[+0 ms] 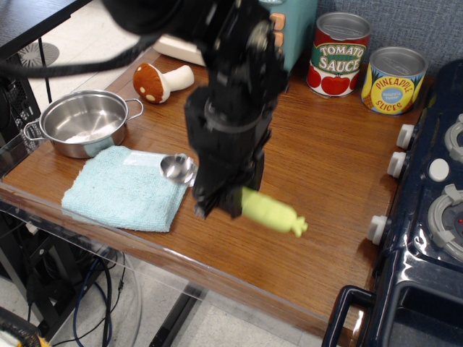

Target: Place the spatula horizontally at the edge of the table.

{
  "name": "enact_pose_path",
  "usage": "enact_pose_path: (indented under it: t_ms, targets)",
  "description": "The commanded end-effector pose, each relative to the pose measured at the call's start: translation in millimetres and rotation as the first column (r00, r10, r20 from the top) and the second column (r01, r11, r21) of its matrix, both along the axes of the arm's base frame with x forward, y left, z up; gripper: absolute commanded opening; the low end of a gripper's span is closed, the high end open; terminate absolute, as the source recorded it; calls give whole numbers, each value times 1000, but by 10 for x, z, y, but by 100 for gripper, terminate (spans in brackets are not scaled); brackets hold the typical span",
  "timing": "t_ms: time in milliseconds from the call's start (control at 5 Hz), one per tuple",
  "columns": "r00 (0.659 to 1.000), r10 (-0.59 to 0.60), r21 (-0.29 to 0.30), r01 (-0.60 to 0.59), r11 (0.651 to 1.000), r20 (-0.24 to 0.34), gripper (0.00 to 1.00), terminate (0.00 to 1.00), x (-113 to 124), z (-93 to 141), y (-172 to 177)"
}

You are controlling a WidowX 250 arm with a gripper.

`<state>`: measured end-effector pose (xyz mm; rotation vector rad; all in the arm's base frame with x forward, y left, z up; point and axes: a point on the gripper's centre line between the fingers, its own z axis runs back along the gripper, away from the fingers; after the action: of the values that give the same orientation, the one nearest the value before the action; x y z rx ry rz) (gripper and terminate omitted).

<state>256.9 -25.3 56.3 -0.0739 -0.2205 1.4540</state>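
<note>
My black gripper (pixel 217 206) is shut on the spatula and holds it level, low over the front part of the brown wood-grain table (pixel 318 181). The spatula's shiny round bowl (pixel 177 168) sticks out to the left, over the corner of the blue cloth. Its yellow-green handle (pixel 273 212) with the nubby tip sticks out to the right. The arm hides the middle of the spatula and the fingertips. The clear acrylic strip (pixel 108 249) runs along the table's front rim, just in front of the gripper.
A folded light blue cloth (pixel 126 189) lies at the front left, a steel pot (pixel 83 121) behind it. A toy mushroom (pixel 160 81) lies at the back left. Two cans (pixel 340 54) stand at the back. A dark blue toy stove (pixel 427 217) fills the right side.
</note>
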Motion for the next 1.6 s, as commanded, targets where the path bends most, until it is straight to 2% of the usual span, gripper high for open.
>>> enact_pose_path:
  t_ms: [0,200,400,800,1000,1200,1400]
  targets:
    - [997,-70,14,71,997,-11,0,0,-123,-294,-200]
    - [997,-70,36,71,997,-35,0,0,-151,-374,-218]
    - [996,-60,53,63,997,-60,100,0,-113,-399,-255]
    - [996,-80,34,81,996,-38,100,0,-96,-266,-327]
    - [997,-78,4,78,997,-4,100,0,-66,-83,-335]
    - [997,-63,-36,65,997,53,100,0,-16,277,-325]
    - [988,8,-135,14,991,156,100,0,-45,454,-174]
